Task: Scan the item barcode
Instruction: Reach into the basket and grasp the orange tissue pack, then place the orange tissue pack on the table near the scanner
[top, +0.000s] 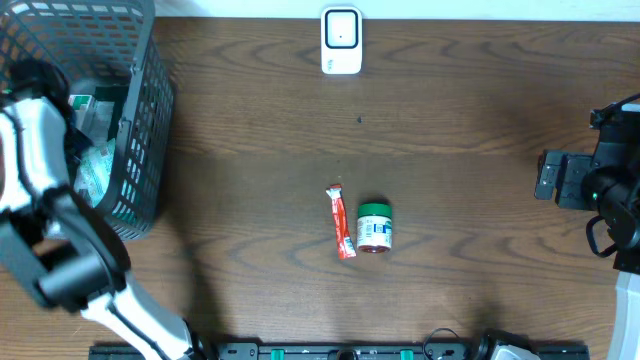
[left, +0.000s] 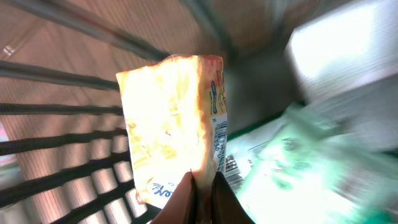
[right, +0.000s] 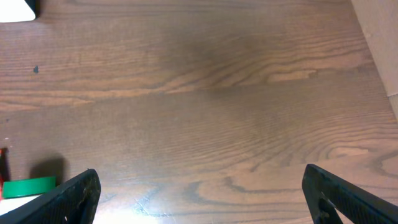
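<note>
My left gripper (left: 204, 180) is shut on the lower edge of a yellow-orange packet (left: 168, 124) with a blue-printed side, held up inside the dark wire basket (top: 150, 110). A barcode strip (left: 231, 165) shows by the packet's lower right edge. The white scanner (top: 341, 40) stands at the table's far edge, centre. On the right side of the table my right gripper (right: 200, 175) stands open over bare wood, with nothing between its fingers.
A red sachet (top: 343, 222) and a green-lidded jar (top: 375, 226) lie side by side mid-table; the jar's green lid (right: 28, 186) shows at the left edge of the right wrist view. Green and white packages (left: 311, 155) fill the basket under the held packet.
</note>
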